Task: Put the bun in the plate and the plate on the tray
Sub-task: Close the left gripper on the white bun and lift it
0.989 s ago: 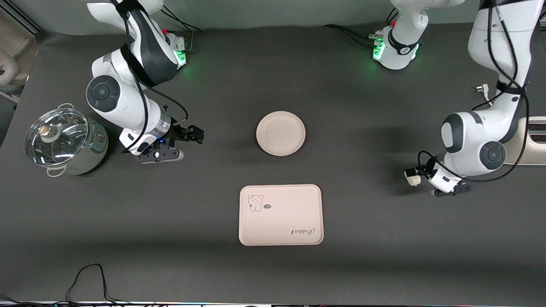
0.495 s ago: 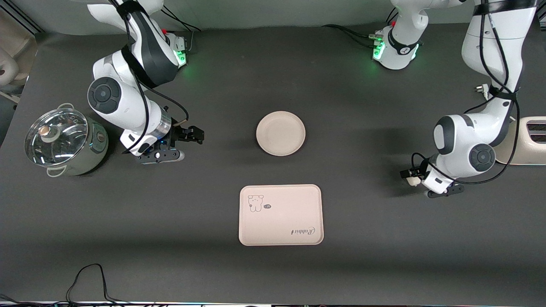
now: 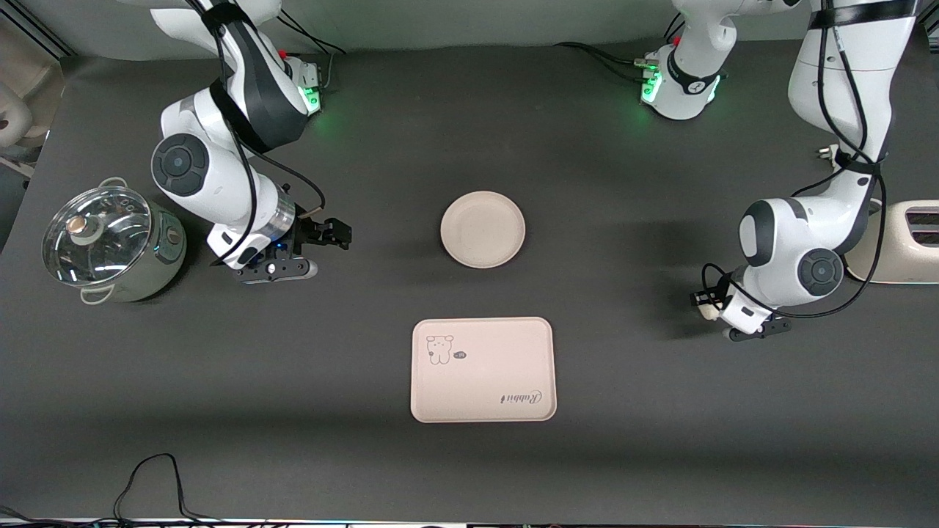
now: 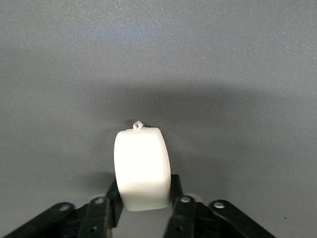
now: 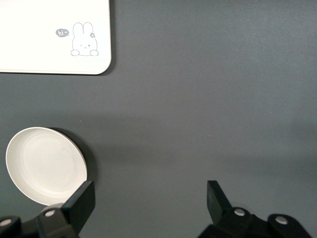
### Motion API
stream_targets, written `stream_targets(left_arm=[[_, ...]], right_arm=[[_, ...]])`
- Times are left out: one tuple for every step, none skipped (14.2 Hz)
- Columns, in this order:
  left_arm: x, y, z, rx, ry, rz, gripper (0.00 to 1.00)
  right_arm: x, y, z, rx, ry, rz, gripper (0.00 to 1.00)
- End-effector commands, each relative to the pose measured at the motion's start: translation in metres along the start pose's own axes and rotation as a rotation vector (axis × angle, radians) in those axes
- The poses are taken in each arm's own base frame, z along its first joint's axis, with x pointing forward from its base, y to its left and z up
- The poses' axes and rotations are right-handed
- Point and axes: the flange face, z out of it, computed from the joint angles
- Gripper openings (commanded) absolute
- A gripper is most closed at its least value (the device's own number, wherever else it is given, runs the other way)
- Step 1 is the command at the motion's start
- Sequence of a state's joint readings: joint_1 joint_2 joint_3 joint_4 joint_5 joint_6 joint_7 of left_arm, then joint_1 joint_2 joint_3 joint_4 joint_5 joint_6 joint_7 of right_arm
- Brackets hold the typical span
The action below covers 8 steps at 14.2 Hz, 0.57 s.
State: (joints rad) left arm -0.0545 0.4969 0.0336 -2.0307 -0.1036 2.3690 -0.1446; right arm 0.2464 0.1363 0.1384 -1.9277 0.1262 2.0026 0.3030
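My left gripper point(image 3: 703, 303) is low over the table at the left arm's end, shut on the small white bun point(image 3: 707, 311). In the left wrist view the bun point(image 4: 142, 166) sits between the two black fingers point(image 4: 177, 186) of the gripper point(image 4: 144, 188). The round cream plate point(image 3: 483, 229) lies empty mid-table, and it also shows in the right wrist view point(image 5: 45, 172). The cream-pink tray point(image 3: 483, 369) with the rabbit drawing lies nearer the front camera than the plate; its corner shows in the right wrist view point(image 5: 49, 44). My right gripper point(image 3: 334, 235) waits open and empty beside the plate, toward the right arm's end point(image 5: 148, 198).
A steel pot with a glass lid point(image 3: 110, 242) stands at the right arm's end of the table. A cream appliance point(image 3: 910, 242) stands at the left arm's end. A black cable point(image 3: 154, 477) lies at the table edge nearest the front camera.
My left arm has shifted a little toward the middle of the table and its wrist now covers more of the bun. The right arm has not moved.
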Motion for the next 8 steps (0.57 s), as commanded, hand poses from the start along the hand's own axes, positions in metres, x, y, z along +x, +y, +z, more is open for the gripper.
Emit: stream_targets(left_arm=[[0.003, 0.004, -0.003, 0.002, 0.012, -0.010, 0.39], [0.004, 0.004, -0.007, 0.002, 0.012, -0.007, 0.39], [0.005, 0.003, -0.018, -0.002, 0.017, -0.001, 0.39], [0.004, -0.001, -0.035, -0.006, 0.022, -0.001, 0.39], [0.001, -0.003, -0.057, -0.008, 0.005, -0.002, 0.39], [-0.003, -0.002, -0.089, -0.003, -0.015, 0.002, 0.40], [-0.009, -0.001, -0.122, -0.005, -0.031, -0.001, 0.40], [-0.015, -0.002, -0.155, -0.007, -0.044, 0.000, 0.40]], right_arm=[[0.000, -0.003, -0.002, 0.014, 0.013, 0.012, 1.00], [0.000, -0.004, -0.002, 0.015, 0.014, 0.012, 1.00], [-0.003, -0.011, -0.001, 0.015, 0.012, 0.000, 1.00], [-0.005, -0.013, 0.001, 0.014, 0.006, -0.003, 1.00], [-0.009, -0.017, -0.002, 0.010, 0.001, -0.012, 1.00], [-0.012, -0.019, -0.003, 0.006, -0.007, -0.018, 1.00], [-0.015, -0.020, -0.006, 0.003, -0.016, -0.020, 1.00], [-0.018, -0.022, -0.008, 0.002, -0.018, -0.026, 1.00]])
